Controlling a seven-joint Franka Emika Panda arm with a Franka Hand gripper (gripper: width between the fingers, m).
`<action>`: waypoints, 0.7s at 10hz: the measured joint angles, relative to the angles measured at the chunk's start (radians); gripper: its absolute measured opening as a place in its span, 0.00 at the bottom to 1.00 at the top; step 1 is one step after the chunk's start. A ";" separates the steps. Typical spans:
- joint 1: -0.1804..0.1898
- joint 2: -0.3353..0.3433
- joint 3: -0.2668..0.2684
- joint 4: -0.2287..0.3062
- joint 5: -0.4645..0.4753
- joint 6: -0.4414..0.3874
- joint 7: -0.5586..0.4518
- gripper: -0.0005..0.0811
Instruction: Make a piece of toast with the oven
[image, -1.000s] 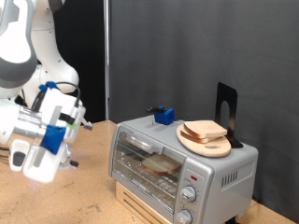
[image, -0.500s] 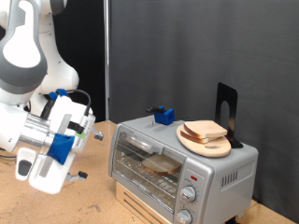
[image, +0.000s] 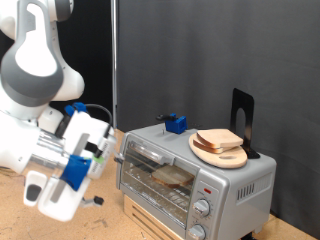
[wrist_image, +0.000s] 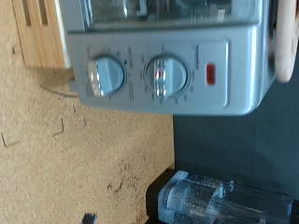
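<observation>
Toast, a pale brown-crusted bread slice, already lies on the wire rack inside the boxy silver toaster oven, so we judge our claw hovers beside it facing its knobs, open and empty.

You were working in a lab test bay rather than a kitchen: a black curtain hung behind, the oven sat on a low wooden crate on a bare particle-board bench, and a white robot arm stood beside it.
</observation>
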 joint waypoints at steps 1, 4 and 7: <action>0.006 0.031 0.010 0.038 0.004 0.006 0.001 1.00; 0.025 0.129 0.040 0.161 0.008 0.005 0.023 1.00; 0.067 0.224 0.050 0.280 0.002 0.019 0.091 1.00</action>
